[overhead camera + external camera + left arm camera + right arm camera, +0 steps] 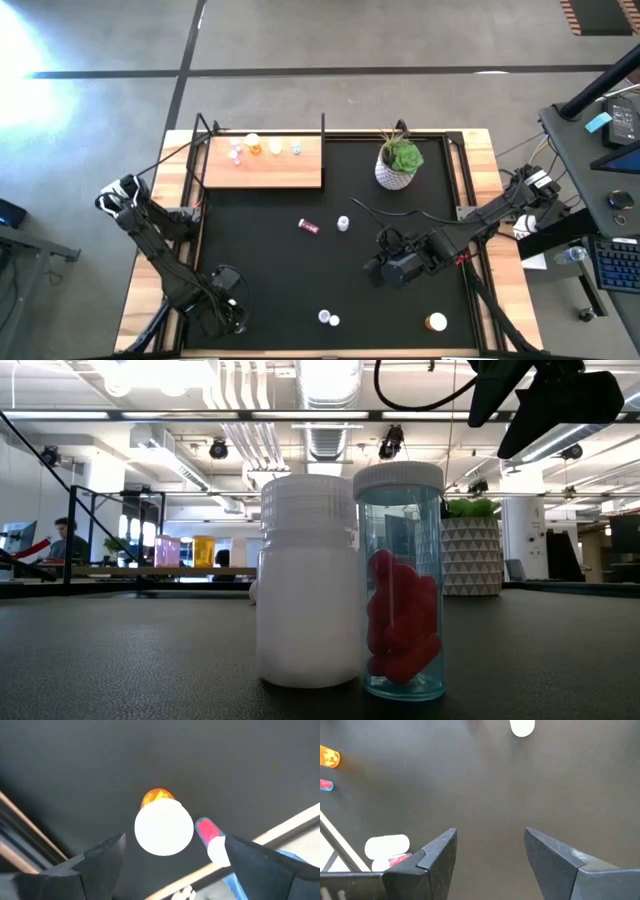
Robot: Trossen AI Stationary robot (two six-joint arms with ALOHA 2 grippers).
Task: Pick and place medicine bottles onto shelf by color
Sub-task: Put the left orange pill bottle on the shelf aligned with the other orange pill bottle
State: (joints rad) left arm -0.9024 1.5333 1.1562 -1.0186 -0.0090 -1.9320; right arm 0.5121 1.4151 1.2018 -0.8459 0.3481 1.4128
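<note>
My left gripper (225, 310) hangs open over the black mat's near left corner, pointing down. In the left wrist view its fingers (102, 860) stand on either side of an upright orange medicine bottle with a white cap (163, 826), apart from it. A bluish bottle (207, 836) of red pills stands beside that one. My right gripper (395, 265) is open above bare mat (490, 832). The wooden shelf (263, 172) at the far left carries several small bottles. Loose on the mat are a pink bottle (308, 226), a pale one (343, 223), a pair (328, 319) and an orange one (436, 322).
A green plant in a white pot (400, 162) stands at the far right of the mat. In the low view a white bottle (307, 580) and a clear bluish bottle of red pills (402, 585) stand side by side near the front edge. A black frame rises around the shelf.
</note>
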